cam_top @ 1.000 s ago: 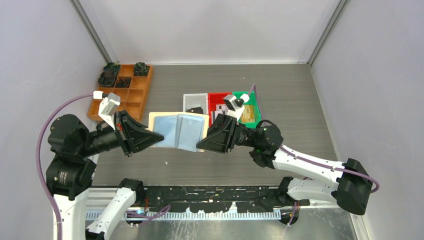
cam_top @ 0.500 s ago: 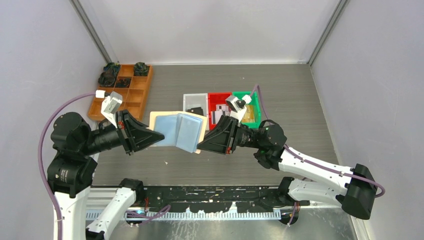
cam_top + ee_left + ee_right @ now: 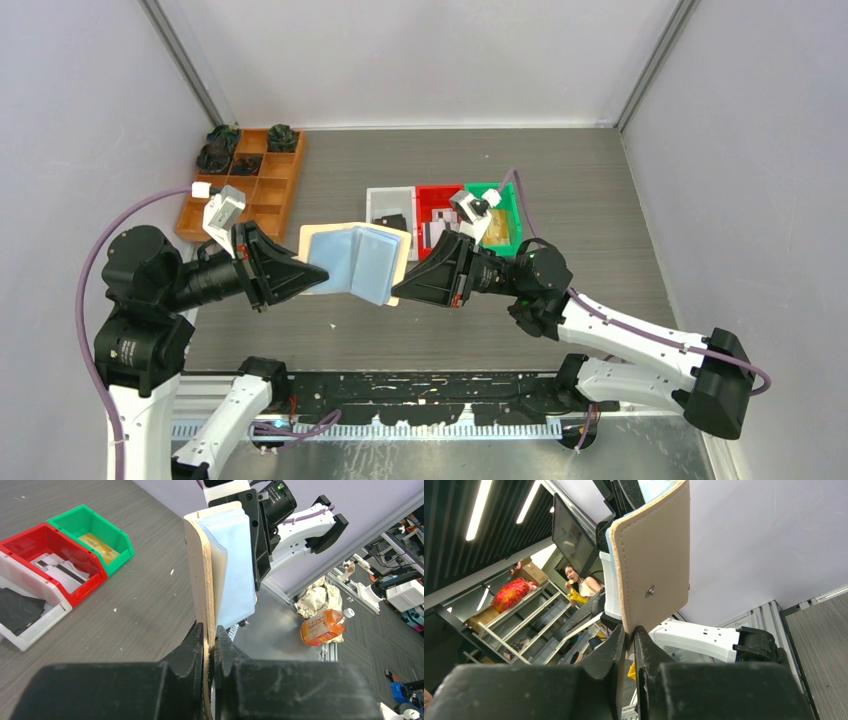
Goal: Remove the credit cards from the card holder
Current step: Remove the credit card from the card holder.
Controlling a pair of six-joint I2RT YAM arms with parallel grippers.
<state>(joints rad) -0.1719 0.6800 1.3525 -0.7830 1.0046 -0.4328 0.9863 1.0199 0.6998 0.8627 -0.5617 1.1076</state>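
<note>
The left gripper [image 3: 322, 277] is closed tight on the left edge of the card holder [image 3: 355, 262]. In the left wrist view its fingers [image 3: 199, 639] pinch the tan cover with barely a slit between them. The right gripper [image 3: 400, 291] is closed just as tight on the opposite edge, and the right wrist view shows its jaws clamped on the tan flap [image 3: 654, 555] just below a small metal snap.

The holder hangs between the two grippers at the centre of the top frame, off the table. It is open (not quite flat), with the silvery blue pockets [image 3: 235, 570] facing up. Whether a card sits in them cannot be told.

Just above and to the right of the holder stand three bins in a row:
- The white bin [image 3: 391, 190] holds a black card [image 3: 392, 220].
- The red bin [image 3: 440, 189] holds white-pink cards [image 3: 435, 232].
- The green bin [image 3: 515, 225] holds a gold card [image 3: 497, 228].

At upper left is an orange-brown tray [image 3: 275, 190], with dark objects [image 3: 222, 150] in its far compartments.

The table [image 3: 580, 190] is grey wood-grain, closed in by pale grey walls [image 3: 420, 60]. Past its near edge, the left wrist view shows an orange bottle [image 3: 322, 626] standing on a metal surface. The right wrist view shows a monitor [image 3: 569, 535], shelving and a person [image 3: 581, 582] in the room beyond.
</note>
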